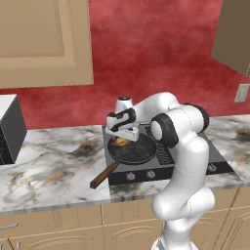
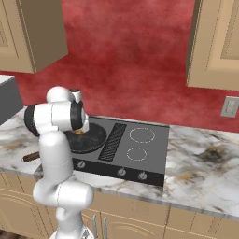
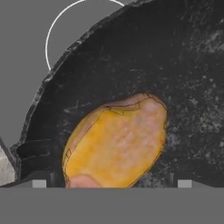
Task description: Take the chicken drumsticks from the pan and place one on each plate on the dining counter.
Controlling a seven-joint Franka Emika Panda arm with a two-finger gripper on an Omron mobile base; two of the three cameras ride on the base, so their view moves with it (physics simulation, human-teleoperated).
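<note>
My fingers stand spread wide with nothing between the pads, their two dark tips at either side of the bottom edge of the hand view, and the paler golden-yellow drumstick lies right between and just ahead of them. That is the relation the coming move turns on: the meat sits inside the span of my open fingers, not off to one side, so I judge a straight descent would bring a pad down on each flank.

Its long axis runs on a slant in the hand view, from the low pinkish end near my left-hand tip up toward the broader pale end further out (so my closing line crosses it at an angle, not squarely). A small roll of the wrist may square the pads to its sides, though I judge the grip would take even as things stand.

The drumstick rests on the floor of the pan, near the rim on the far side. From the left base view the pan sits on the dark cooktop let into the marbled worktop, its brown wooden handle pointing out toward the front edge. I cannot make out a second, darker drumstick.
</note>
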